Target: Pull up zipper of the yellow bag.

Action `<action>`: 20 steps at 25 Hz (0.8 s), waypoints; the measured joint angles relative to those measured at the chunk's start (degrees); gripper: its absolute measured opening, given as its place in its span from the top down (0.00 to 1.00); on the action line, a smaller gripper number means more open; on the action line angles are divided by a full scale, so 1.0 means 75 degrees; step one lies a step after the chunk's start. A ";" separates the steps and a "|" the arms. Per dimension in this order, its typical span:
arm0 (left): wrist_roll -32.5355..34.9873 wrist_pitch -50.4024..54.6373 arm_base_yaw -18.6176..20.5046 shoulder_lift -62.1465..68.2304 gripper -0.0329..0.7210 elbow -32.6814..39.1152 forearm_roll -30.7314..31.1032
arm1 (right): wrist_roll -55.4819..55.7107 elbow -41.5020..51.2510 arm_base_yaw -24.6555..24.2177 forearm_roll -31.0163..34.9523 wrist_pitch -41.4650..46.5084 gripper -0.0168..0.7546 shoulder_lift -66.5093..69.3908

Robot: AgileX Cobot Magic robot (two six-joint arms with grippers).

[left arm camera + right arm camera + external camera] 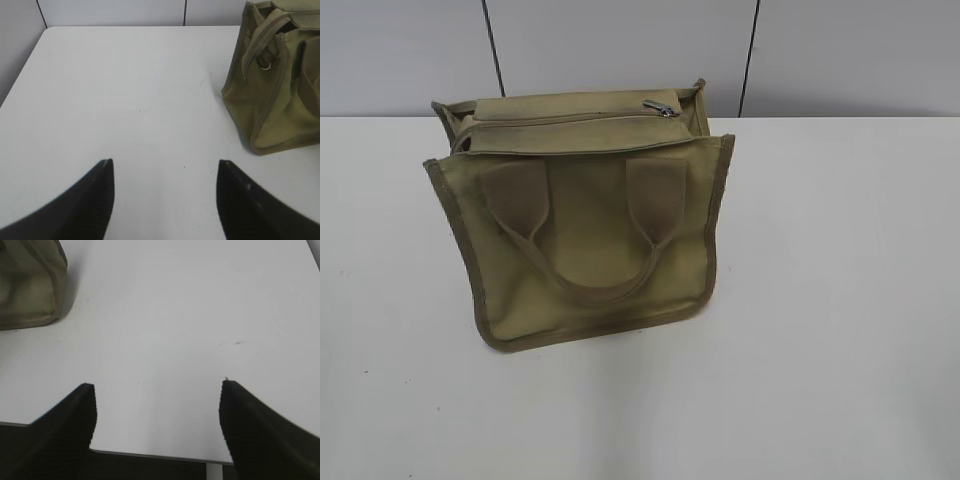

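Standing on white worktop point(840, 300), yellow bag point(590, 250); zipper point(660, 107) at top right; both grippers, left point(165, 172) and right point(157, 400), jaws spread, grasping nothing.

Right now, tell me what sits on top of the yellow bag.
On the yellow bag the flat top panel carries the zipper, its silver slider at the right end. One handle drapes down the front face. The inside is covered, so its contents cannot be seen.

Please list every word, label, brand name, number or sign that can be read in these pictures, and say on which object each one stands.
None: no view shows any readable text.
The yellow bag is plain cloth without print or label.
The zipper pull is too small to show any mark.
The table and both open tools, left and right, are unmarked.
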 joint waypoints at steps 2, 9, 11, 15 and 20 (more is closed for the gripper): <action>0.0000 0.0000 0.0000 0.0000 0.32 0.0000 0.0000 | 0.0000 0.0000 0.0000 0.0000 0.0000 0.22 0.0000; 0.0000 0.0000 0.0000 0.0000 0.32 0.0000 0.0000 | 0.0000 0.0000 0.0000 0.0000 0.0000 0.22 0.0000; 0.0000 0.0000 0.0000 0.0000 0.32 0.0000 0.0000 | 0.0000 0.0000 0.0000 0.0000 0.0000 0.22 0.0000; 0.0000 0.0000 0.0000 0.0000 0.32 0.0000 0.0000 | 0.0000 0.0000 0.0000 0.0000 0.0000 0.22 0.0000; 0.0000 0.0000 0.0000 0.0000 0.32 0.0000 0.0000 | 0.0000 0.0000 0.0000 0.0000 0.0000 0.22 0.0000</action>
